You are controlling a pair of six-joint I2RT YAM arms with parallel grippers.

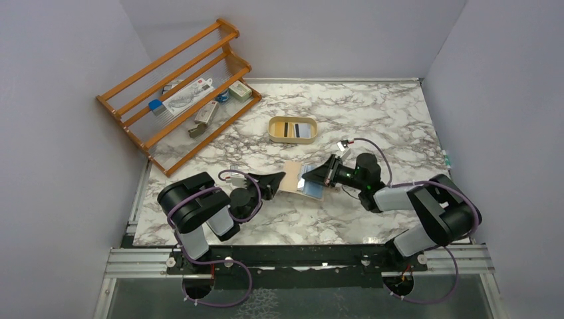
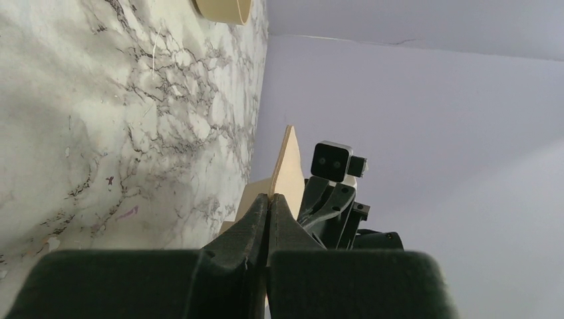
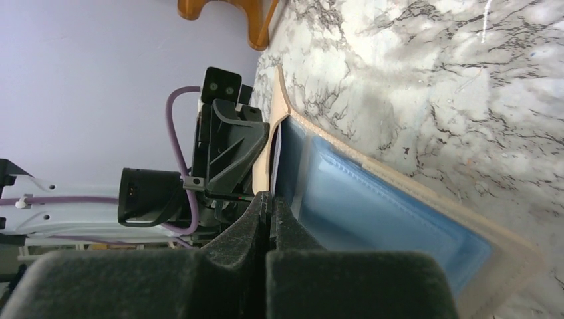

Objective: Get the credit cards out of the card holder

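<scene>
your left claw (image 2: pixel 269 197) clenched on holder (image 1: pixel 290 178) flap, flap lifted, other half held up above mid-worktop (image 1: pixel 372 113), your right claw (image 3: pixel 267 197) clenched at blue pocket edge, can't tell what it pinches, cards (image 1: pixel 296 130) in tray (image 1: pixel 272 129) just behind, bare marble toward right edge
</scene>
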